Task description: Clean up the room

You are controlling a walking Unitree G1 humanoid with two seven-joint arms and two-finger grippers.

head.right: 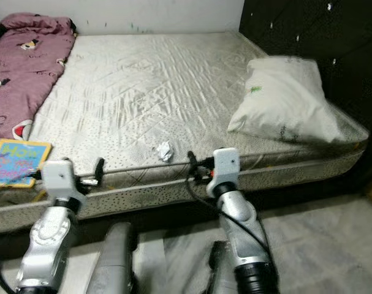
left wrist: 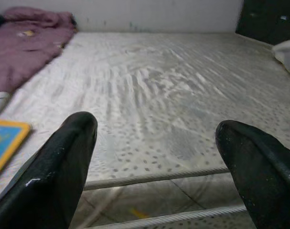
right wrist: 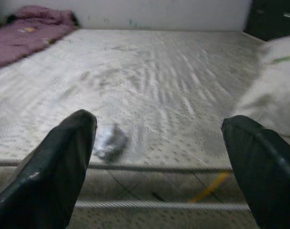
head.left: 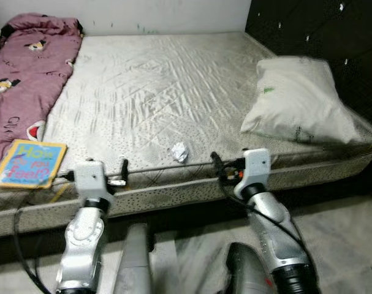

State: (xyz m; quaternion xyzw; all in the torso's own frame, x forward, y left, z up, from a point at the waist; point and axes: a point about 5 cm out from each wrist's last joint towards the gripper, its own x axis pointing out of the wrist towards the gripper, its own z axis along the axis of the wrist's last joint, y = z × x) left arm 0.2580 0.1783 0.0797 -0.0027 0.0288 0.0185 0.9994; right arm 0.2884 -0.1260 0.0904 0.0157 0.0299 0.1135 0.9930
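A bare grey mattress point(head.left: 167, 92) filled the space ahead of the robot, its piped front edge running just beyond both sets of fingertips. Left of the left gripper point(left wrist: 156, 162), one maroon blanket point(head.left: 26, 73) lay bunched along the far-left side of the mattress, and one blue-and-yellow book point(head.left: 29, 163) sat flat at the front edge, just beside that gripper on its outer side and apart from it. The left gripper hovered low at the mattress border with its fingers point(left wrist: 63, 167) spread wide and nothing between them; ahead of it, open quilted surface ran back to the white wall point(head.left: 173, 15).

Between the two grippers, slightly nearer the right one, one crumpled ball of paper point(head.left: 179, 151) rested close to the front edge. In the right wrist view it lay just beyond the gripper's tips, toward the left finger and not touching it. The right gripper point(right wrist: 159, 162) was also spread wide and empty, level with the border, with free mattress ahead.

Right of the right gripper and farther back, one white pillow point(head.left: 299, 101) lay tilted against the dark tufted headboard point(head.left: 320, 30), well apart from the fingers. Below the front edge, grey marbled floor point(head.left: 351, 239) lay open on the right.
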